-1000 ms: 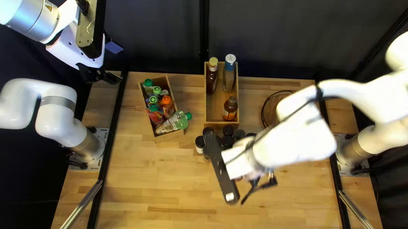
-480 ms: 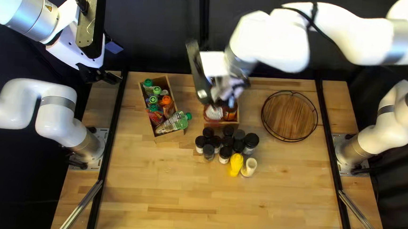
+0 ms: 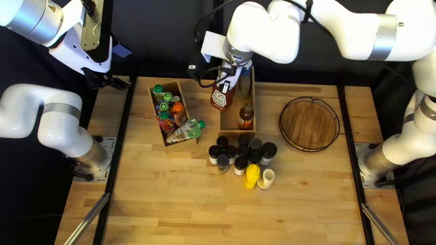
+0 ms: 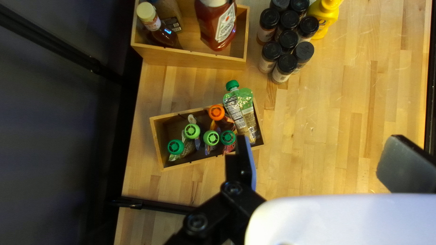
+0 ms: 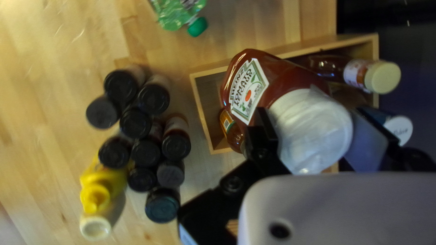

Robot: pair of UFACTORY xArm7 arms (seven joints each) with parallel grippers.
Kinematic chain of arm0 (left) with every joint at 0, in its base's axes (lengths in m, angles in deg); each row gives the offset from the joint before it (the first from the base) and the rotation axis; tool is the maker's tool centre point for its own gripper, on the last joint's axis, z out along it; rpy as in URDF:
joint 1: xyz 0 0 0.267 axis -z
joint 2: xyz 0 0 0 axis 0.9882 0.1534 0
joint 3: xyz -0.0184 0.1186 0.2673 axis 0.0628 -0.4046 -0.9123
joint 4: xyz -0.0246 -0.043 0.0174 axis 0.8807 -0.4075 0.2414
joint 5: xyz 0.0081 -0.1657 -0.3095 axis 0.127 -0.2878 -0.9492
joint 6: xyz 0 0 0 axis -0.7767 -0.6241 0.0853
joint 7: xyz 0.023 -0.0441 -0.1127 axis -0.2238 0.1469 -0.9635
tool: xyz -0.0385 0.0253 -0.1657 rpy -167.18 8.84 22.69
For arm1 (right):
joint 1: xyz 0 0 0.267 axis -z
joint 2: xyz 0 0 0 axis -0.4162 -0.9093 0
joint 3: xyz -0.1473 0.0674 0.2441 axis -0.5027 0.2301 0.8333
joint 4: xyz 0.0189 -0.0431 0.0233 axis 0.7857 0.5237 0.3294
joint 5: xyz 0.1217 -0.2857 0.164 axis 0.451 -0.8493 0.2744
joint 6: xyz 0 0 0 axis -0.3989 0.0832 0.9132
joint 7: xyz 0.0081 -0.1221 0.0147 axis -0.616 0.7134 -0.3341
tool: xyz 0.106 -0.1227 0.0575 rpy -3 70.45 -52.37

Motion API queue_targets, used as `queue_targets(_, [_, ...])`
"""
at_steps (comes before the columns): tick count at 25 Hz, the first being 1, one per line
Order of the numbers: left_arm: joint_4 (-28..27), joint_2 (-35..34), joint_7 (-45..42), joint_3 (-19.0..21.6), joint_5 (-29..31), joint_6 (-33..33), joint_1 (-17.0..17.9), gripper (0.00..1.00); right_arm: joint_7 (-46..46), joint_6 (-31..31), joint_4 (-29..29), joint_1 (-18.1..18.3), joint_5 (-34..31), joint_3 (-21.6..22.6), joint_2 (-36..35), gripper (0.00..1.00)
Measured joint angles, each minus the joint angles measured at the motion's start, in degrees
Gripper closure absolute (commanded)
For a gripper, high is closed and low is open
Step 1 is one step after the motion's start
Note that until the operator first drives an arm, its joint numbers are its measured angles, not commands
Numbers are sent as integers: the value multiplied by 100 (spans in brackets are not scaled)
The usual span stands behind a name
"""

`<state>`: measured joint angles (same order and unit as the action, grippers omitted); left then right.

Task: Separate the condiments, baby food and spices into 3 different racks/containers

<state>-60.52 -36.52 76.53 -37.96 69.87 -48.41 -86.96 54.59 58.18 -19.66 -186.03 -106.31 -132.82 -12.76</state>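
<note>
Ketchup btl (image 3: 221, 98), 1 pc: hanging tilted from right gripper (image 3: 226, 78) at the condiment box.

Top left view:
- Condiment box (image 3: 230, 119), wood: holding blue-neck btl (image 3: 244, 89) & sm. brown btl (image 3: 246, 121).
- Pouch box (image 3: 180, 146), wood: holding baby food pouches (image 3: 179, 116), caps green & orange.
- Spice jars (image 3: 243, 140), dark lids: standing grouped on the table (image 3: 183, 196), near condiment box's near end.
- Yellow btl (image 3: 252, 175) & cream btl (image 3: 266, 179): sitting side by side, just beside jars.
- Round tray (image 3: 309, 124), wood base w/ blk wire rim: resting on table, rt. of condiment box.
- Left gripper (image 3: 121, 67): hovering nr. table's far left corner.

Left wrist view:
- Left gripper (image 4: 320, 145): spreading its fingers wide, pinching nothing.
- Pouches, 6 caps showing: filling pouch box, ahead of one finger; one green-cap pouch leaning over box end, cap poking past rim.
- Cream-cap btl (image 4: 160, 32): leaning in condiment box, apart fr. ketchup btl.

Right wrist view:
- Right gripper (image 5: 313, 131): pinching ketchup btl btwn both fingers, at its white cap end.
- Ketchup btl: overlapping condiment box; contact w/ box, can't tell.
- Sm. brown btl: standing partly hidden behind a finger.
</note>
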Motion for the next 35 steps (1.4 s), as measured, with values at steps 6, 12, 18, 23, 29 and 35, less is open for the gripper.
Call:
queue_targets(6, [0,0,0,0,0,0,0,0,-1278,19,244,-209,-250,-187,52,100])
queue_targets(12, [0,0,0,0,0,0,0,0,-1879,20,306,-314,-378,-290,186,100])
queue_targets(18, [0,0,0,0,0,0,0,0,-2119,-106,519,-308,-441,-359,209,100])
queue_targets(23, [0,0,0,0,0,0,0,0,-2202,-263,665,-274,-464,-398,280,100])
queue_targets(29, [0,0,0,0,0,0,0,0,-2225,-421,774,-232,-449,-411,359,99])
queue_targets(35, [0,0,0,0,0,0,0,0,-2106,-607,844,-136,-348,-393,435,2])
